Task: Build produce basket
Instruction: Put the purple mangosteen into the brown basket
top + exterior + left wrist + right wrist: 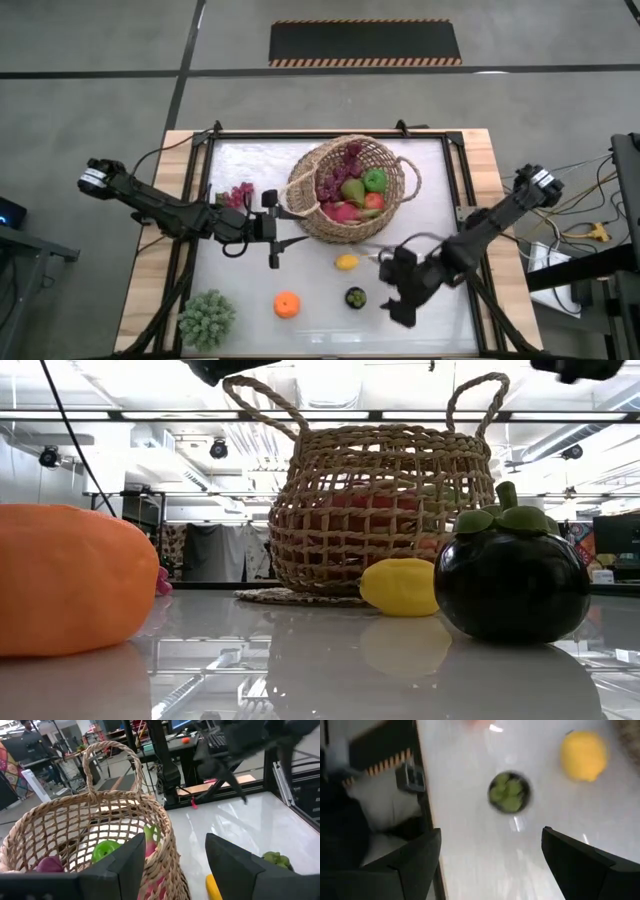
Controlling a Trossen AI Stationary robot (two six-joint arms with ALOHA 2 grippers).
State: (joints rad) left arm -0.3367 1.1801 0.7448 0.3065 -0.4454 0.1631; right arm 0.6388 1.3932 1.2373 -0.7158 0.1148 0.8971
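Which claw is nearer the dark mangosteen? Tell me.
Right. The open right claw hovers just beside the mangosteen, while the open left claw sits farther off at the basket rim, past the lemon.

We see a grey concrete floor [90,110] crossed by dark seams, with a black mat [365,42] edged in orange stripes lying beyond the surface [250,160], which is glossy white inside a wooden border. Level across it, we look into a workshop: long ceiling light strips [120,415], a dark hanging curtain [215,550], and desks with monitors [182,725] farther back. Cables [585,232] trail on the floor at one side.
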